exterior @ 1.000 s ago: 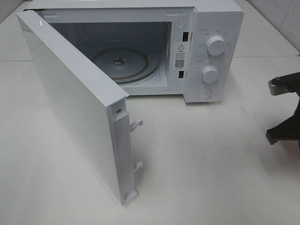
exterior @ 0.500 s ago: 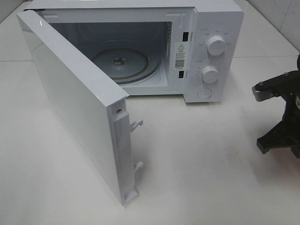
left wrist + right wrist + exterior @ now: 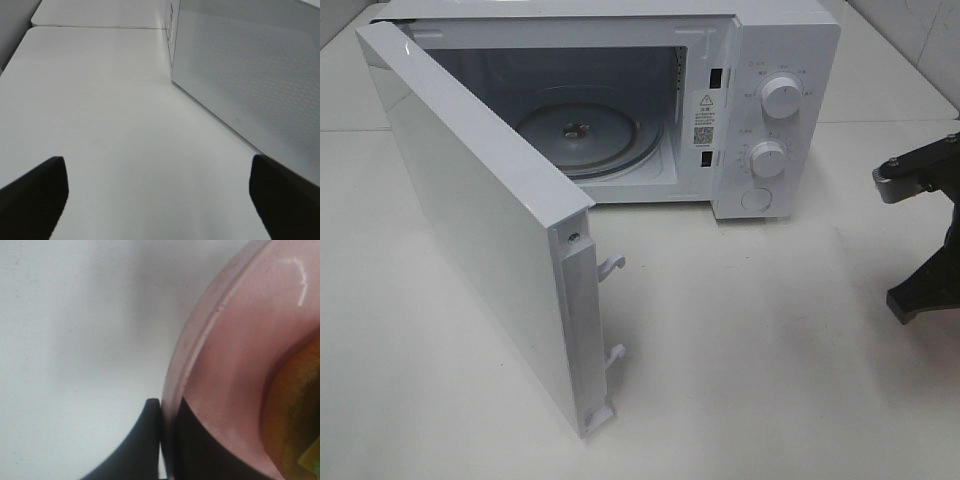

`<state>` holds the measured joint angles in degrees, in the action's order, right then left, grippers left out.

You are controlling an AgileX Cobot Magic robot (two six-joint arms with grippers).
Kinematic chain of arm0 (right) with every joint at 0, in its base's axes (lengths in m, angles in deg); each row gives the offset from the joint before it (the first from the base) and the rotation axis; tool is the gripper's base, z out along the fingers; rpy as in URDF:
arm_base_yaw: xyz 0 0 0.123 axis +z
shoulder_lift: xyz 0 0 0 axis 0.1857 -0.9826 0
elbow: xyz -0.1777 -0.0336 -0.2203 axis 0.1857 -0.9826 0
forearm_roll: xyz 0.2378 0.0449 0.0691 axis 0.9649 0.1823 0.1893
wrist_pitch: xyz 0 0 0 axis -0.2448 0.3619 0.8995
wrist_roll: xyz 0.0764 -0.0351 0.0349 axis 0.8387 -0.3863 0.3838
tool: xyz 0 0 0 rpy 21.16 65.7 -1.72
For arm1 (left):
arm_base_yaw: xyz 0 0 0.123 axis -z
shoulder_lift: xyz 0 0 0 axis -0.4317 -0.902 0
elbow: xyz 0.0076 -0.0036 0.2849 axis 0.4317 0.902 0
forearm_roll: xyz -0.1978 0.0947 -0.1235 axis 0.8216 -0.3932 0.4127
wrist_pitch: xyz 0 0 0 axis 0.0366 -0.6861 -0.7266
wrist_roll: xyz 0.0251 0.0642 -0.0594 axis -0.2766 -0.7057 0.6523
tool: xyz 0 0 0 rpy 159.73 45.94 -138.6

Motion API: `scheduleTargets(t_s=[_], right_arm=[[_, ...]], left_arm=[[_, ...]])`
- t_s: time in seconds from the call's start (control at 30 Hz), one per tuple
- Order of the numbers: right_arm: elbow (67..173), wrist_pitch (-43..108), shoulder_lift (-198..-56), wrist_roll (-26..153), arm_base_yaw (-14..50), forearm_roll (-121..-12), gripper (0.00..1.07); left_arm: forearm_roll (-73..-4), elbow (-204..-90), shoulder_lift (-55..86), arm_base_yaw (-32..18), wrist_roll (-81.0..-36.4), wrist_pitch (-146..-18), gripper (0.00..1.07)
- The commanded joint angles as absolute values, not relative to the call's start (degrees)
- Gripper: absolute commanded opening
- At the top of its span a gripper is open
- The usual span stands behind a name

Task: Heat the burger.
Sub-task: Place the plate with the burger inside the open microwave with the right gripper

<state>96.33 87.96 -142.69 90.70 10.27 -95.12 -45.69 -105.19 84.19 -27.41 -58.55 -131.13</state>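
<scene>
In the right wrist view my right gripper (image 3: 167, 407) is shut on the rim of a pink plate (image 3: 210, 330), one dark finger on each side of the rim. The burger (image 3: 295, 405) shows only as a golden-brown and green-yellow edge on that plate. Neither plate nor burger appears in the exterior high view, where just part of my right arm (image 3: 930, 240) reaches in at the right edge. My left gripper (image 3: 157, 167) is open over bare table with nothing between its fingers (image 3: 35, 195).
A white microwave (image 3: 770, 60) stands at the back of the table, its door (image 3: 470, 220) swung wide toward the front left, and the glass turntable (image 3: 585, 135) inside is bare. The door's outer face (image 3: 250, 75) lies close beside the left gripper.
The right arm came further in from the right edge, then drew back slightly to the right and rose. The left gripper and the microwave door have not moved.
</scene>
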Motion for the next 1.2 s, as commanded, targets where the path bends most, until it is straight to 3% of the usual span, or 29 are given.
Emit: scheduleTargets(t_s=[0.03,1.2], right_arm=[[96.4,90.5,-141.0,91.1,12.2,-97.8,0.0],[96.4,96.0,-140.1,92.7,31.7,-97.7,0.0]], left_arm=[[-45.2,-105.0,85.7,-27.7,-58.6,-130.8,0.9],[-45.2,-105.0,85.7,-27.7,-58.6,-130.8,0.9]])
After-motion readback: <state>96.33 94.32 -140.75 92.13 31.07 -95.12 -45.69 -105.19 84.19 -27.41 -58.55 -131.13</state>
